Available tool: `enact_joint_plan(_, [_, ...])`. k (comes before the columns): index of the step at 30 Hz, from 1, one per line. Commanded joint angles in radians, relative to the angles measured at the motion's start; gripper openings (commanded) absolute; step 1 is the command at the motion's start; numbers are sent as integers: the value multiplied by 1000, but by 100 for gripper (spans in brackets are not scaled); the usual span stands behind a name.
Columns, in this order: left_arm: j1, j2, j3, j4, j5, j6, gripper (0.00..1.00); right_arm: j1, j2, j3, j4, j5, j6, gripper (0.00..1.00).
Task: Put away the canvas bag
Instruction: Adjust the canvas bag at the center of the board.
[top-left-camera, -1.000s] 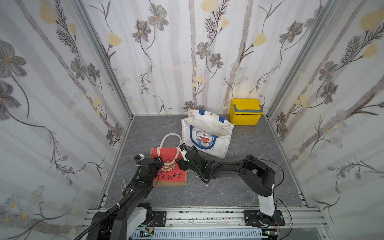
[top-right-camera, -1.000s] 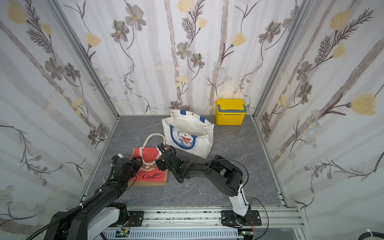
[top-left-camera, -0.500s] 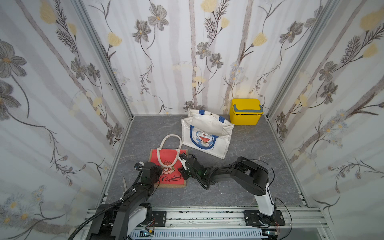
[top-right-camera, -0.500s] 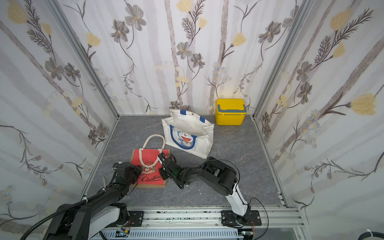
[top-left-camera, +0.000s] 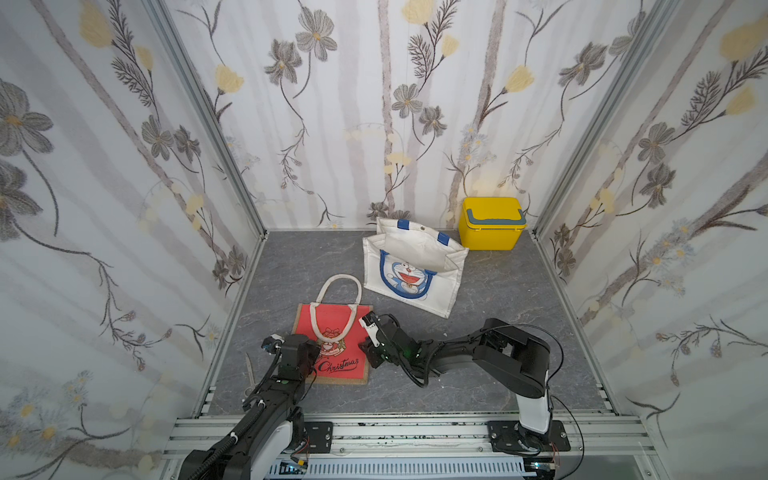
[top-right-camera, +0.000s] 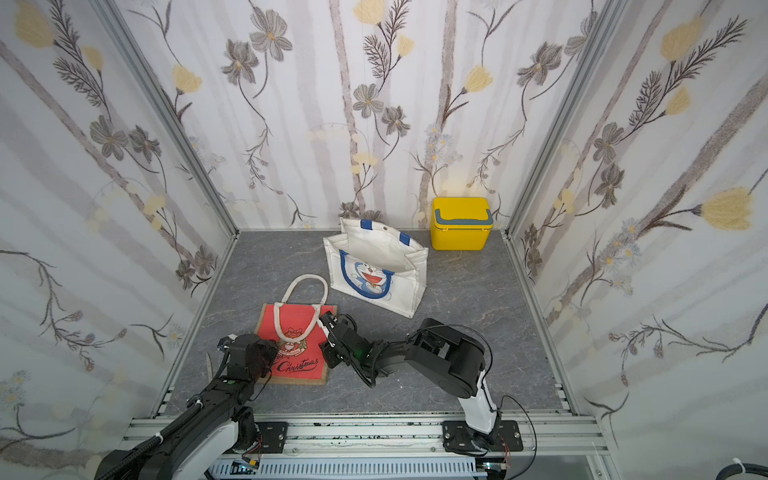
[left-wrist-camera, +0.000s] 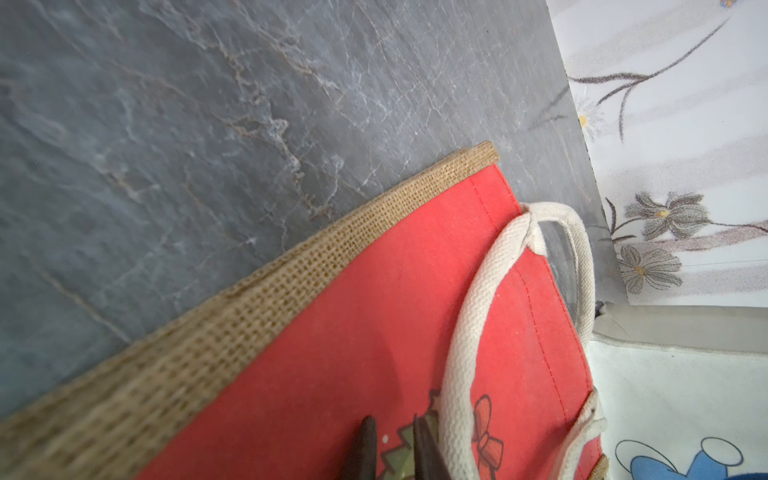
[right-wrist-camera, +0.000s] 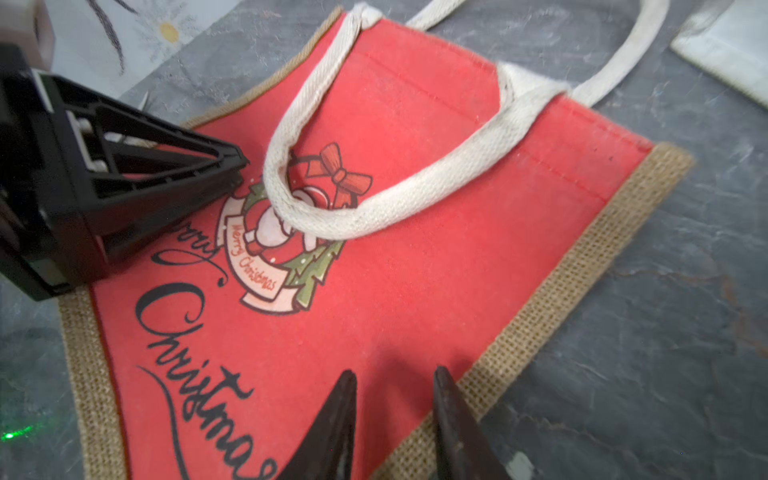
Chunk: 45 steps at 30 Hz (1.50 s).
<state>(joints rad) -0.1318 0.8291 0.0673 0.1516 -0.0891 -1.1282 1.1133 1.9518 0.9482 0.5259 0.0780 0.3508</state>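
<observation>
Bag-stowing trial, seen from above and from both wrists: the red canvas bag (top-left-camera: 338, 345) (top-right-camera: 299, 349) lies flat on the grey tabletop (top-left-camera: 498, 299), in its near left part, with its printed "Christmas" face up and its mouth turned toward the back wall; one cream handle (top-left-camera: 336, 280) loops out onto the bare surface, while the second (right-wrist-camera: 374, 208) lies folded back over the wreath print; jute trim (left-wrist-camera: 249, 307) borders the bag's sides. The left gripper (top-left-camera: 319, 351) (top-right-camera: 276, 353) sits low over the bag's left half, its tip beside the print (right-wrist-camera: 239, 166); its fingers (left-wrist-camera: 365, 449) stand almost together, with only a thin slit of print showing between them, and whether they pinch the cloth cannot be told. The right gripper (top-left-camera: 368, 338) (top-right-camera: 326, 338) comes in from the bag's right edge; in the right wrist view its dark fingers (right-wrist-camera: 345, 407) are plainly parted over the red face, just inside the jute trim, with flat cloth showing between them and nothing clasped. Beyond the bag, just beside the outstretched handle but apart from it, a white tote bag (top-left-camera: 415, 282) (top-right-camera: 376, 286) with a blue cartoon cat stands with its mouth gaping; a yellow box (top-left-camera: 490, 232) (top-right-camera: 459, 232) with a grey handle stands in the back right corner, near the tote.
</observation>
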Motion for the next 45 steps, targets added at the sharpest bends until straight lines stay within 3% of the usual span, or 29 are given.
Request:
enact_joint_plan(1, [1,-18,7,-71,10,-58,18,1,-37,10,-8,49,-54,36])
enact_joint_plan(5, [7,-27,36,-101,20,-48,16,-1,-66,40,-27,52,-123,46])
enact_joint_plan(12, [16,-68,117,-155,52,-24,6,-1,-15,200,-125,-9,-274,85])
enact_joint_plan(14, [25,-70,159,-211,32,3,0,-1,14,259,-169,-25,-314,87])
enact_joint_plan(18, [60,-44,189,-254,34,17,0,-4,74,362,-225,-75,-368,79])
enact_joint_plan(21, [94,-32,165,-229,75,-7,0,-7,113,415,-242,-104,-372,78])
enact_joint_plan(24, [104,-31,155,-239,35,-4,0,-7,153,458,-249,-141,-370,77])
enact_joint_plan(28, [172,16,101,-170,119,-14,0,-8,226,523,-261,-176,-357,66])
enact_joint_plan(32, [176,38,61,-112,124,-14,0,-7,282,555,-261,-177,-345,55])
enact_joint_plan(35, [175,58,46,-89,146,-10,0,-7,321,575,-273,-154,-338,54])
enact_joint_plan(38, [176,53,34,-84,146,-11,0,-7,349,583,-291,-168,-336,62])
enact_joint_plan(41, [176,34,32,-90,139,-12,0,-6,360,580,-311,-189,-338,59])
enact_joint_plan(42, [176,29,34,-91,140,-9,2,-6,362,576,-311,-188,-338,56])
enact_joint_plan(43, [176,21,34,-90,140,-5,11,-6,365,574,-313,-183,-341,53])
enact_joint_plan(45, [176,7,35,-86,135,4,42,-6,372,574,-317,-178,-345,42])
